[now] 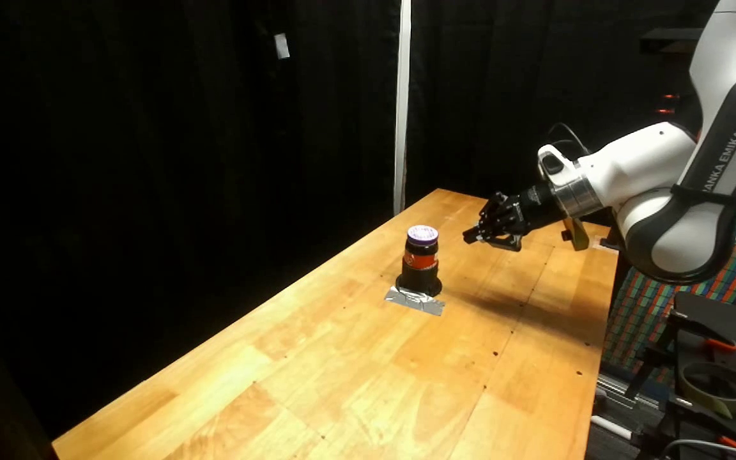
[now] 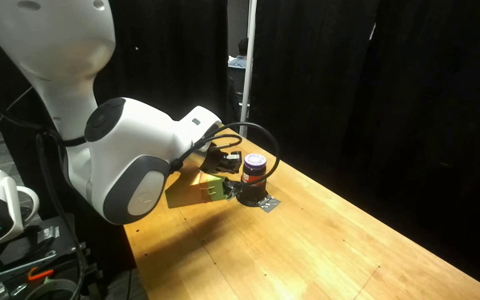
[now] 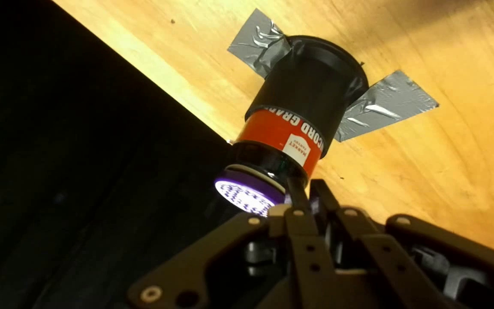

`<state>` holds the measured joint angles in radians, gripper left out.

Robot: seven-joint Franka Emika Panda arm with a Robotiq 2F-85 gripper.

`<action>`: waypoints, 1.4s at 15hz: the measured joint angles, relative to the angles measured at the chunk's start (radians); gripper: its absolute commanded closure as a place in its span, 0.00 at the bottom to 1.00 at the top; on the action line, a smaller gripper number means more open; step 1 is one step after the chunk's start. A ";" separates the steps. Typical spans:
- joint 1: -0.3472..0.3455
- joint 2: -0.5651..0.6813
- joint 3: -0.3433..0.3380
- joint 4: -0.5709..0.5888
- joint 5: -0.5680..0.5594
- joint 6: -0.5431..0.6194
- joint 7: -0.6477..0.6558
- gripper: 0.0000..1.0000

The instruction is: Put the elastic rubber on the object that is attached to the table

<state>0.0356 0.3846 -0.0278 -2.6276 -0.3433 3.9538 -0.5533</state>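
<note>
I list my two black fingers, lower centre of the wrist view, together but for a thin gap, nothing visibly held; one purple-lidded jar, mid-frame, in a black holder taped to the table; one pale band, material indistinct, around its neck.

From farther back on different sides of the arm, both exterior views slant down and share it, the table and the jar, which the wrist view faces from close by, along the gripper.
</note>
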 measured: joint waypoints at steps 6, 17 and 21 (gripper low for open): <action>0.031 0.020 -0.006 0.004 0.075 0.045 -0.027 0.92; 0.504 -0.282 -0.432 0.129 0.894 -0.680 -0.399 0.06; 0.740 -0.128 -0.737 0.185 0.862 -0.822 -0.293 0.00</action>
<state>0.7760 0.2565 -0.7648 -2.4428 0.5191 3.1314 -0.8467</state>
